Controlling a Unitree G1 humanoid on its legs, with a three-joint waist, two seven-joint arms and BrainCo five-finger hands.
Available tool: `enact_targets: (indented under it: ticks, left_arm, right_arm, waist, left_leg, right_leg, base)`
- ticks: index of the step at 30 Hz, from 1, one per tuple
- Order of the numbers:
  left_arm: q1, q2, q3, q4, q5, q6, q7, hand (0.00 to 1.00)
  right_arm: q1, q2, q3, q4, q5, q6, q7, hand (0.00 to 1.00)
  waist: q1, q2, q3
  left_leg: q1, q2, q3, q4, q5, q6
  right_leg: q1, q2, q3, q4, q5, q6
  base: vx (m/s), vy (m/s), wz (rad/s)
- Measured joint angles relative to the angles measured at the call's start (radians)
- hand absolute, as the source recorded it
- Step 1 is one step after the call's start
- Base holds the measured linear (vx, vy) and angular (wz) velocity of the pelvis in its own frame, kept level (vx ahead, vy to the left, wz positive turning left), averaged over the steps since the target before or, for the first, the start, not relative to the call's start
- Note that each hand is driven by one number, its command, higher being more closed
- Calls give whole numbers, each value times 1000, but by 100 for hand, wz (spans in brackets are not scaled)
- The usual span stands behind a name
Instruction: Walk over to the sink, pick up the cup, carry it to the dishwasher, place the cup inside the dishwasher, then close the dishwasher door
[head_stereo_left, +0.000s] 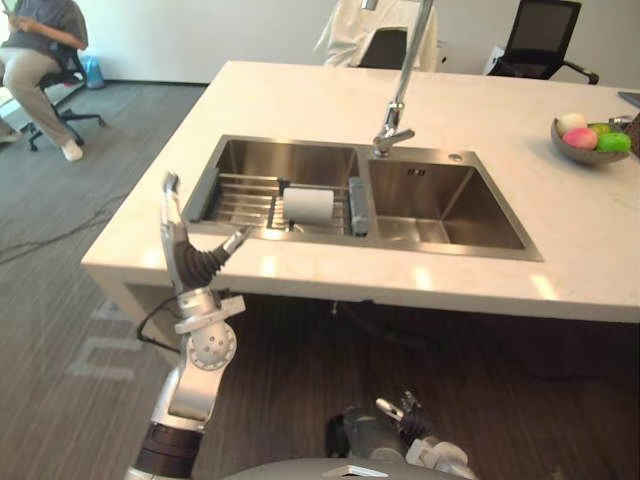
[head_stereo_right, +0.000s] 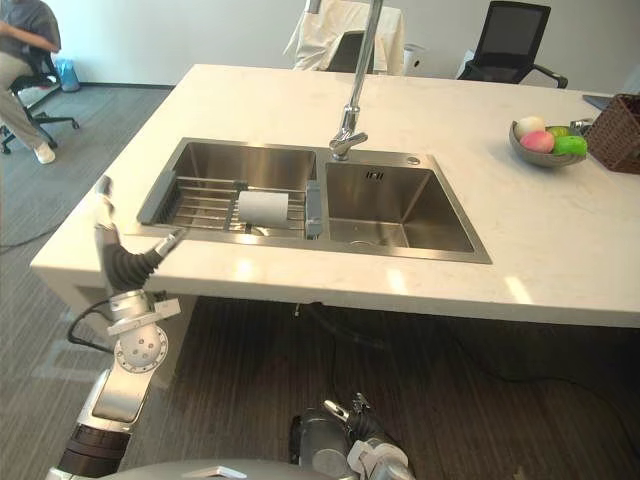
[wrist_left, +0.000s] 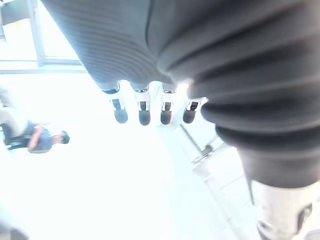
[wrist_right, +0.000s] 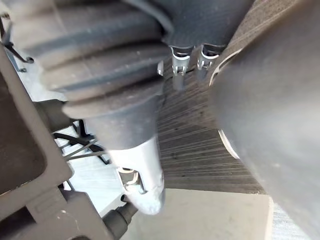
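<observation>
While the left hand (head_stereo_left: 190, 250) is held upright just off the near left corner of the sink (head_stereo_left: 455, 249), its fingers (wrist_left: 144, 111) are kept straight and its thumb is spread out toward the sink's near rim – nothing is grasped by it, and it is raised beside the edge of the white counter (head_stereo_left: 300, 95) into which the sink is set.

The cup (head_stereo_left: 308, 205) is found inside the sink, in the left basin. It is white and is laid on its side across a wire rack (head_stereo_left: 245, 198) that spans that basin, close to the divider between the two basins. No hand is in contact with it.

A tall faucet (head_stereo_left: 398, 100) is mounted at the far rim of the sink, above the divider. The right basin is seen bare down to its drain.

The right hand (head_stereo_left: 412, 420) is seen low, well to the near side of the sink and below the counter's edge, over the dark floor (head_stereo_left: 520, 400); it is open.

Well to the right of the sink, a grey bowl (head_stereo_left: 578, 154) is set on the counter with pink, pale and green fruit (head_stereo_left: 580, 137) in it, and a dark woven basket (head_stereo_right: 614, 135) is placed just beyond the bowl. Far to the left of the sink and off the counter, a person (head_stereo_left: 35, 55) is seated on a wheeled chair. Beyond the sink's far side, past the counter, a black office chair (head_stereo_left: 542, 35) is drawn up.
</observation>
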Motion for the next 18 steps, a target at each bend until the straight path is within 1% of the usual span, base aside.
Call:
enact_targets:
  ticks: [1,2,3,4,5,6,7,8,9,10,11,12,13,14,15,16,17,18]
  left_arm:
    - [14,-3,27,-6,22,-20,7,0]
    - [16,-1,38,-5,31,-24,8,0]
    - [17,0,51,-5,37,-26,8,0]
    - [18,8,60,-4,37,-33,7,0]
    - [17,18,61,-5,37,-34,1,0]
    - [17,26,59,-7,37,-34,-6,0]
    - [16,36,49,-19,37,-35,-29,0]
    - [10,48,26,-26,37,-34,-59,0]
    - [1,54,11,-25,39,-33,-82,0]
    - [-5,82,-11,-18,48,-30,-115,0]
    - [-36,130,-60,8,58,-26,-158,0]
    - [-73,174,-119,32,71,-12,-195,0]
    - [-87,193,-146,44,77,-4,-213,0]
    - [-105,219,-189,64,84,22,-254,0]
    - [-114,229,-210,80,85,45,-289,0]
    - [-121,239,-227,104,95,79,-338,0]
    - [-124,247,-235,114,97,94,-357,0]
    - [-136,261,-251,135,98,122,-393,0]
  right_arm:
    - [4,-8,0,1,0,9,-1,0]
    - [4,-8,0,2,0,10,-2,0]
    - [0,-10,1,15,0,12,-2,0]
    - [-7,-11,7,45,0,11,1,0]
    - [-8,-12,24,69,-1,12,2,0]
    - [-10,-12,38,85,-5,11,4,0]
    - [-20,-12,56,103,-16,12,9,0]
    - [-35,-22,65,131,-17,10,12,0]
    - [-38,-27,63,140,-17,10,12,0]
    - [-54,-25,56,177,-17,6,10,0]
    - [-54,-7,56,191,-16,-1,10,0]
    - [-59,8,53,209,-16,-12,10,0]
    - [-62,13,49,214,-15,-15,10,0]
    - [-72,23,46,224,-15,-15,10,0]
    - [-80,24,45,233,-17,-15,11,0]
    - [-90,22,45,248,-25,-13,10,0]
    - [-91,23,46,247,-33,-10,10,0]
    - [-94,25,47,246,-46,-9,10,0]
  waist:
    - [3,-5,-1]
    - [2,0,-1]
    - [3,0,-1]
    - [14,-12,-1]
    - [23,-25,-5]
    - [26,-34,-9]
    - [26,-45,-14]
    - [22,-40,-16]
    - [21,-32,-21]
    - [24,-44,-29]
    - [16,-72,-38]
    - [4,-92,-46]
    - [2,-98,-49]
    - [-6,-102,-51]
    - [-10,-101,-50]
    - [-18,-101,-50]
    - [-25,-101,-50]
    - [-35,-101,-50]
  left_leg:
    - [-50,21,-7,102,110,-40]
    - [-80,21,-6,141,86,-69]
    - [-132,13,21,156,7,-86]
    - [-142,-11,59,71,-63,-114]
    - [-149,-43,72,-33,-98,-130]
    - [-154,-68,74,-119,-106,-137]
    - [-159,-121,73,-316,-100,-158]
    - [-156,-174,52,-527,-15,-182]
    - [-153,-193,31,-619,94,-192]
    - [-124,-215,27,-663,123,-217]
    - [-72,-246,33,-769,166,-205]
    - [-35,-262,34,-859,206,-200]
    - [-21,-268,36,-893,219,-199]
    - [-5,-276,42,-932,231,-196]
    - [4,-280,51,-946,232,-195]
    - [17,-283,61,-957,232,-195]
    - [23,-284,62,-961,232,-195]
    - [28,-285,61,-961,232,-195]
  right_leg:
    - [75,21,11,-85,13,-16]
    - [107,22,16,-113,16,-22]
    - [163,17,22,-168,23,-34]
    - [216,4,29,-225,33,-27]
    - [250,-9,38,-258,47,-11]
    - [265,-19,42,-277,49,-8]
    - [288,-36,46,-302,52,-3]
    - [296,-41,52,-310,50,8]
    - [296,-36,57,-310,45,18]
    - [303,-44,70,-315,37,33]
    - [310,-63,71,-323,38,36]
    - [311,-78,75,-333,38,37]
    - [311,-83,83,-340,38,37]
    - [313,-88,90,-354,40,41]
    - [316,-89,91,-361,42,44]
    - [323,-90,93,-369,45,48]
    - [330,-90,93,-375,46,50]
    - [336,-91,92,-380,48,53]
  base:
    - [441,-3,-34]
    - [458,6,-11]
    - [527,4,-7]
    - [503,-16,-13]
    - [403,-17,-18]
    - [374,-2,-13]
    - [356,50,-6]
    - [345,79,-4]
    - [264,98,-17]
    - [297,81,-8]
    - [309,82,5]
    - [281,71,19]
    - [134,68,8]
    - [128,61,-10]
    - [130,49,-19]
    - [115,28,-18]
    - [56,2,-9]
    - [31,-22,-3]
